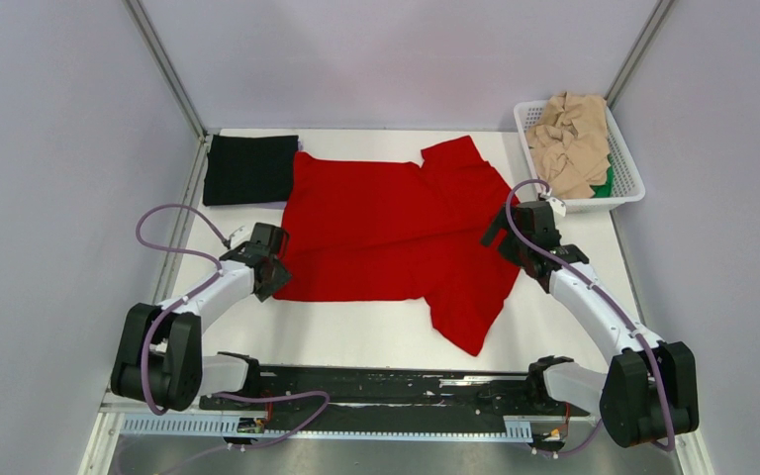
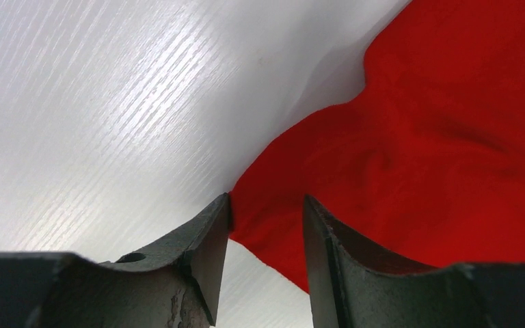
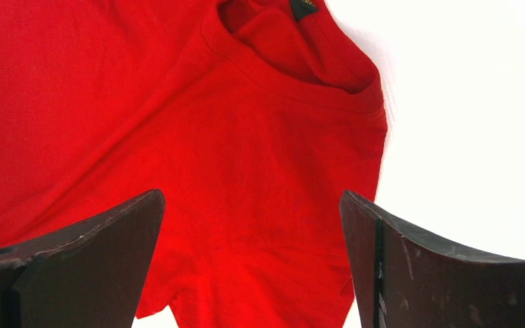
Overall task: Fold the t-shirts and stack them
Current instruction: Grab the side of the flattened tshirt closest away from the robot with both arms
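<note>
A white lattice basket [image 1: 626,168] at the far right holds crumpled beige t-shirts [image 1: 574,143] and a green one [image 1: 607,184]. A folded black t-shirt [image 1: 249,168] touches the far hem corner of the red t-shirt [image 1: 386,233]. The red one is plain and lies flat mid-table [image 1: 356,336], collar to the right. Its dark neck tag [image 3: 305,7] is too small to read. The left gripper [image 2: 266,205] is half open astride the near hem corner. The right gripper [image 3: 253,198] gapes wide and empty above the collar.
</note>
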Motion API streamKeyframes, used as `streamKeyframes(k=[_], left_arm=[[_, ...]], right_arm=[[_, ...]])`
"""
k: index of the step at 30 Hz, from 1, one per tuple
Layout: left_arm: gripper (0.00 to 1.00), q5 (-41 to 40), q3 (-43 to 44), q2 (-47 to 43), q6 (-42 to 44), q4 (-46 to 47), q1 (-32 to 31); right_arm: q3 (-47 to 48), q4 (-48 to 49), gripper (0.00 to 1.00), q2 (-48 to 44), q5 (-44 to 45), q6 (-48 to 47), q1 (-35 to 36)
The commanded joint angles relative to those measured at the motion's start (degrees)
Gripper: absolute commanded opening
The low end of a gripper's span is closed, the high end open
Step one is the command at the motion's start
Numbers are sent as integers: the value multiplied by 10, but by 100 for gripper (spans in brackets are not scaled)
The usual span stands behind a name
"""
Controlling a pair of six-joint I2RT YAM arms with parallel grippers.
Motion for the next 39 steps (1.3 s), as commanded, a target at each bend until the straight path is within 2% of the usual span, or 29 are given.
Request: streamKeyframes(k=[1,6,9,12,15,20,24,28,32,36,39], left_arm=[[48,18,0,36,0,26,3],[32,26,7,44,8,31,3],[18,34,7,44,19,32,3],[14,41,8,46,25,29,3],[1,44,10,47,30,25,3],[0,45,9,34,44,13,3],[0,47,0,-32,42,-15,2],[0,38,-3,-115,20,-84,1],[0,29,-9,-171,8,-153,1],[0,24,-27,-211,5,-164,1],[0,25,-31,-226,6,-160,1]], right_arm=[[2,19,100,-3,17,-6,-2],[2,18,100,2,21,-4,-3],[3,17,100,5,24,-4,-2],[5,12,100,8,28,-2,-3],[5,11,100,8,31,0,-4],[4,11,100,8,36,0,-4],[6,10,100,9,27,-7,-3],[12,-12,100,7,1,4,-2],[15,-70,100,2,-4,28,11],[19,-147,98,-16,0,40,43],[20,-231,96,-32,-3,56,99]])
